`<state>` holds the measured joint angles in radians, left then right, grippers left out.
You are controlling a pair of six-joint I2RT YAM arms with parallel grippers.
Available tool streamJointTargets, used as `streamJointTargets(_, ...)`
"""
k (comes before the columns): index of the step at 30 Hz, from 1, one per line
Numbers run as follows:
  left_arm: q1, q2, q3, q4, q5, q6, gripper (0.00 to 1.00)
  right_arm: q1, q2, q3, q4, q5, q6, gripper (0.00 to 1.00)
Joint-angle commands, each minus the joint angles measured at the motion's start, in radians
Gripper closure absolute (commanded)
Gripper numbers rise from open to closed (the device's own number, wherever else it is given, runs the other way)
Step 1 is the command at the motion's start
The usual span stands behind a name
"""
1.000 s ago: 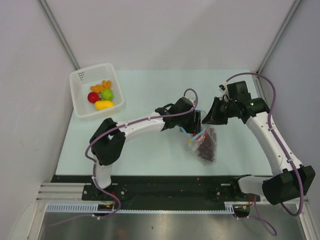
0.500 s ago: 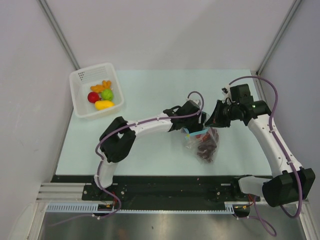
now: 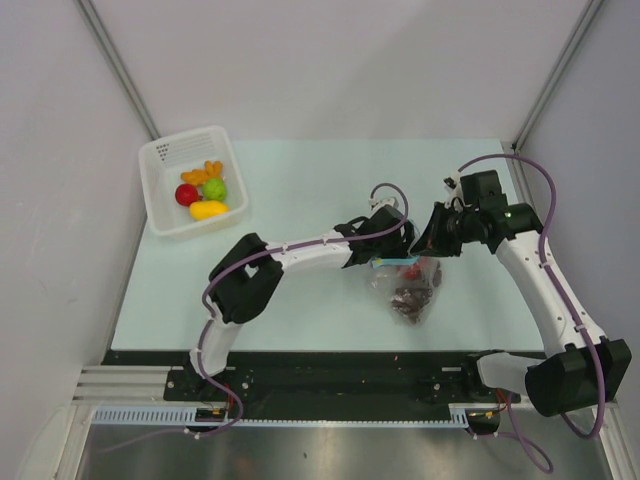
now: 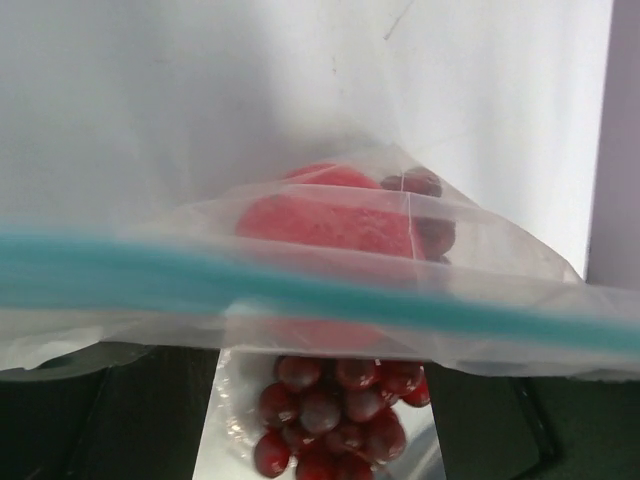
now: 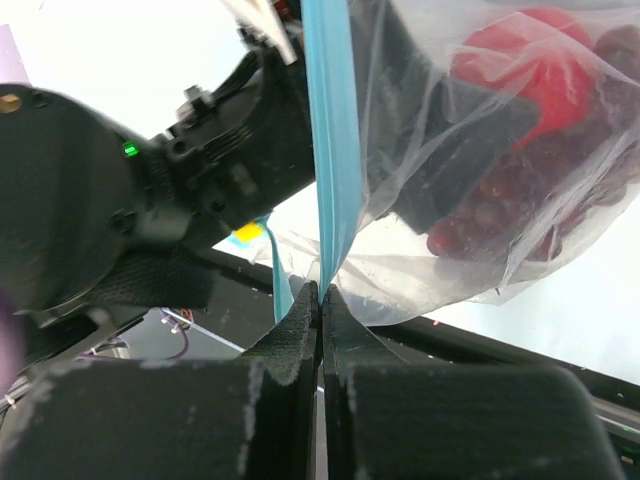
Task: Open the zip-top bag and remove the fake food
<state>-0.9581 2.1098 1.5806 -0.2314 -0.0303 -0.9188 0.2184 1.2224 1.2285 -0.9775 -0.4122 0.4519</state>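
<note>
The top camera sits high above the bag (image 3: 405, 290), toward its near side, looking down over the whole bench (image 3: 300, 190). Both wrist cameras sit close against the bag: left faces its zip strip (image 4: 300, 290) broadside, right sights along it. All three share the bag.

Clear teal-zipped bag (image 3: 408, 285) holds red fruit (image 4: 330, 215), grapes (image 4: 335, 420).

Left claw (image 3: 400, 254) partly behind bag (image 3: 411, 292)

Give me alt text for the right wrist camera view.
The right gripper pinches the teal zip strip of a clear zip-top bag, jaws shut. Inside are a red fruit and a dark grape bunch; the black left arm sits behind.
</note>
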Motion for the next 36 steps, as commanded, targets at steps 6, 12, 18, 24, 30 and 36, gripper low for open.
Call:
streamJointTargets(6, 0.007, 0.079, -0.014, 0.058, 0.021, -0.144, 0.21, -0.004, -0.038, -0.003, -0.046, -0.020, -0.015, 1.00)
streamJointTargets(12, 0.007, 0.095, -0.001, 0.089, 0.069, -0.131, 0.23, -0.004, -0.046, -0.012, -0.050, -0.008, -0.016, 1.00)
streamJointTargets(18, 0.013, 0.058, -0.028, 0.115, 0.067, -0.049, 0.69, -0.004, -0.052, -0.015, -0.052, -0.005, -0.015, 1.00)
streamJointTargets(24, 0.015, -0.053, -0.066, 0.081, 0.038, 0.070, 0.93, -0.019, -0.057, -0.014, -0.049, 0.001, -0.025, 1.00)
streamJointTargets(30, 0.015, -0.151, -0.097, 0.055, 0.062, 0.164, 1.00, -0.036, -0.060, -0.014, -0.043, 0.001, -0.033, 1.00)
streamJointTargets(36, 0.015, -0.223, -0.076, 0.007, 0.116, 0.268, 1.00, -0.037, -0.067, -0.014, -0.052, 0.049, -0.062, 1.00)
